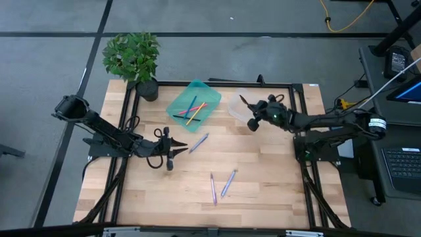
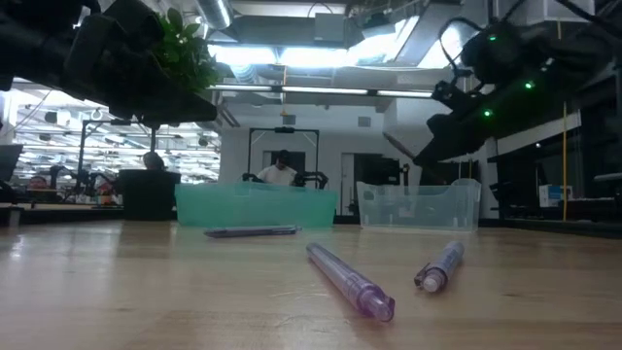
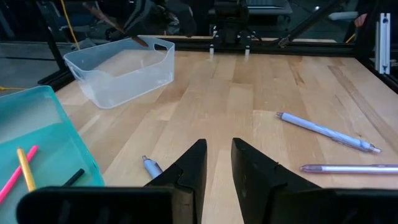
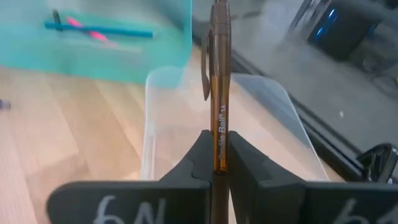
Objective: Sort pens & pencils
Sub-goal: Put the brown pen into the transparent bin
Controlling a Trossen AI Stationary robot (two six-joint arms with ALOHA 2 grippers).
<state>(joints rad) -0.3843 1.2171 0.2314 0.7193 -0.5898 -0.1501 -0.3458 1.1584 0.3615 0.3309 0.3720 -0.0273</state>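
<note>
Clamped in right tool [image 4: 218,163]: brown pen [image 4: 219,81] over clear bin [image 4: 292,124] (lettering readable at wrist only); left tool [image 3: 217,165] parted, empty.

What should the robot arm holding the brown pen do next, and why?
Probably lower a little and let go. The right gripper is shut on the brown pen and hangs over the clear bin, so the pen should drop inside. The teal bin already holds the slim coloured sticks, and three lavender pens wait on the table. The left gripper sits by one of them.
</note>
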